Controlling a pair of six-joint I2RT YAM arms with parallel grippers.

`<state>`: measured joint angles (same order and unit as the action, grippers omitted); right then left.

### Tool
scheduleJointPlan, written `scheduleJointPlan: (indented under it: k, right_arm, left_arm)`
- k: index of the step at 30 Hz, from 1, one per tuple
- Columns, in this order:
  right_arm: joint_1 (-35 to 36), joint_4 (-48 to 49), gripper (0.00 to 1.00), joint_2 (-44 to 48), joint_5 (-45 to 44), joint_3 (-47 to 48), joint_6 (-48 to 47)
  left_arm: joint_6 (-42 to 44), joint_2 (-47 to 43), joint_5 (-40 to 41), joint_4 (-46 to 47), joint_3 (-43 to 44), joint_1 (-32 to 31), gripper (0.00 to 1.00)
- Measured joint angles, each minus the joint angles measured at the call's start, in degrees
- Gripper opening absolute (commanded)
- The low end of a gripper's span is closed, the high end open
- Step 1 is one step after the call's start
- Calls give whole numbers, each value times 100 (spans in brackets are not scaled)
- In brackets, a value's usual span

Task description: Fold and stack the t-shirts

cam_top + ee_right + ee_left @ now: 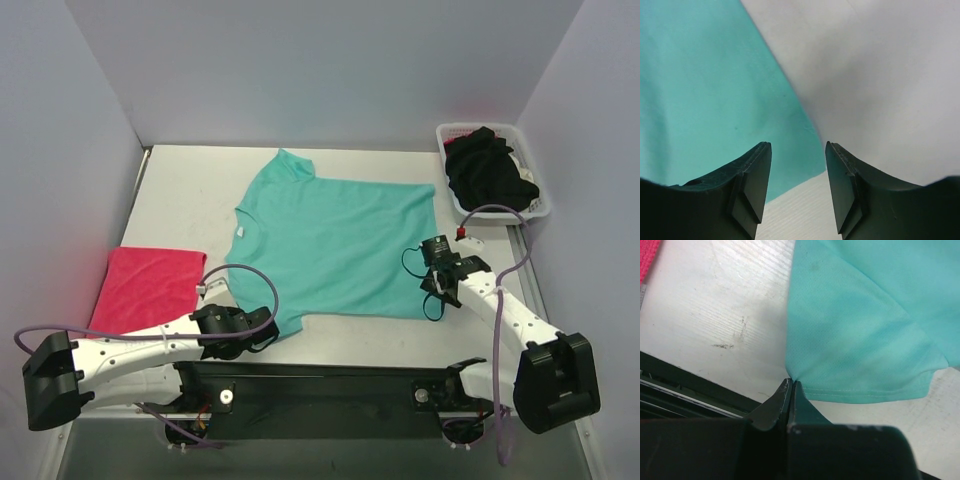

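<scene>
The teal-green t-shirt (335,245) lies spread flat on the white table, neck to the left. My left gripper (268,328) is shut on the near sleeve corner of that shirt (855,340), the cloth pinched at the fingertips (790,385). My right gripper (440,285) is open just above the shirt's near right hem corner (715,100), with cloth under the left finger and bare table under the right. A folded pinkish-red towel (148,285) lies at the left. Black shirts (488,170) fill the basket.
A white slotted basket (540,205) stands at the back right corner. White walls close the back and sides. A dark rail (320,385) runs along the near edge between the arm bases. The red towel's edge shows in the left wrist view (647,260).
</scene>
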<state>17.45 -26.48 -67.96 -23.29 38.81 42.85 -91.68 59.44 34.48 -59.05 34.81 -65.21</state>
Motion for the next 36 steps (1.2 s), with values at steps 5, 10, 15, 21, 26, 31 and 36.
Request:
scheduleJointPlan:
  k: [5, 10, 15, 21, 26, 31, 36]
  right_arm:
    - [-275, -105, 44, 114, 83, -323, 201]
    - [-330, -168, 36, 219, 306, -627, 385]
    - [-284, -221, 35, 455, 555, -841, 538]
    - [-208, -221, 35, 723, 649, -927, 651]
    - [-199, -175, 32, 557, 752, -951, 664]
    - [-184, -151, 32, 348, 876, -951, 684]
    - [-127, -114, 31, 24, 1003, -920, 732]
  left_arm:
    - [-96, -122, 136, -214, 39, 0, 0]
    - [-109, -122, 162, -251, 39, 0, 0]
    - [-92, -125, 170, -245, 37, 0, 0]
    - [-68, -173, 170, -219, 0, 0, 0]
    - [-66, -216, 170, -210, -63, 0, 0]
    - [-66, -319, 175, -214, -66, 0, 0]
    - [-66, -450, 238, -240, -66, 2, 0]
